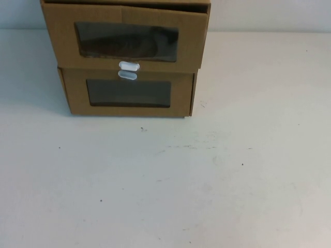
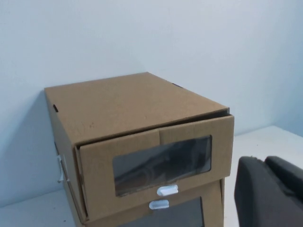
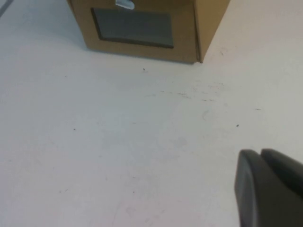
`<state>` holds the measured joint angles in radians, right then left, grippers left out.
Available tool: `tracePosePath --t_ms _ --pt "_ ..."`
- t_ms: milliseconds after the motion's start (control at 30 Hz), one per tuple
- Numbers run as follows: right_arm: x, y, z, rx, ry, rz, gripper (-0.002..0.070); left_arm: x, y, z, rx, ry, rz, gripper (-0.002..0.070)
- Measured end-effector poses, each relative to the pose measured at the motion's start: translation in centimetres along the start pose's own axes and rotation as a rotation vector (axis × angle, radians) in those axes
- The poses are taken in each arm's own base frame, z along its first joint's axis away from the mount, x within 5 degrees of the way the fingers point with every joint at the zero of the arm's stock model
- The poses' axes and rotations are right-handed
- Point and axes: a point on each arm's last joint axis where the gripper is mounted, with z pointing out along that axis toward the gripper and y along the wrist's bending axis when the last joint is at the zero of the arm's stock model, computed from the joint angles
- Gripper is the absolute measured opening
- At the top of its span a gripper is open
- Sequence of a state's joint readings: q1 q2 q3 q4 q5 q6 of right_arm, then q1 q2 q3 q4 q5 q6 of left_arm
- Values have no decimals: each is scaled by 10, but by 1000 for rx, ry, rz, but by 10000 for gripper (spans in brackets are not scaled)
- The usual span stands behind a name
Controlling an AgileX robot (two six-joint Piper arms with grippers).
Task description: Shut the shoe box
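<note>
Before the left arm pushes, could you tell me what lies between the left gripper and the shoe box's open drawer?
Nothing: in the left wrist view, only open air separates the left gripper from the shoe box.

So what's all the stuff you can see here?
shoe box: one, brown cardboard, stacked on top at the table's far edge, drawer sticking out a bit
lower box: one, brown cardboard, underneath it
white tabs: two, where the two fronts meet
table: one, white
left end effector: dark, up beside the shoe box
right end effector: dark, low over the table, in front of the boxes
</note>
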<state>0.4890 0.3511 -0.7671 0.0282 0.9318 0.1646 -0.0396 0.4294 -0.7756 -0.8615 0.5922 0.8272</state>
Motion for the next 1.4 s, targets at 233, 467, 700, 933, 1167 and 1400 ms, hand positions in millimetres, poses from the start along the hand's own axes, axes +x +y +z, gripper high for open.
tracePosePath --t_ms 233,467,700,933,1167,1400 --pt "25 -1 10 -68 -116 47 -11 65 -19 -41 -55 -101 107 -5" --pt "40 -4 37 -116 -298 113 -11 131 -7 -32 -168 -102 -14 -5" --pt "70 -15 71 -101 -401 155 -11 194 7 -20 -291 -14 -104 -5" --pt "105 -24 93 -67 -332 173 -11 199 18 -23 -411 -70 -215 -5" --pt "131 -28 102 -45 -229 174 -11 199 19 -23 -420 -75 -223 -5" --pt "140 -29 105 -33 -161 174 -11 199 19 -23 -422 -76 -224 -5"
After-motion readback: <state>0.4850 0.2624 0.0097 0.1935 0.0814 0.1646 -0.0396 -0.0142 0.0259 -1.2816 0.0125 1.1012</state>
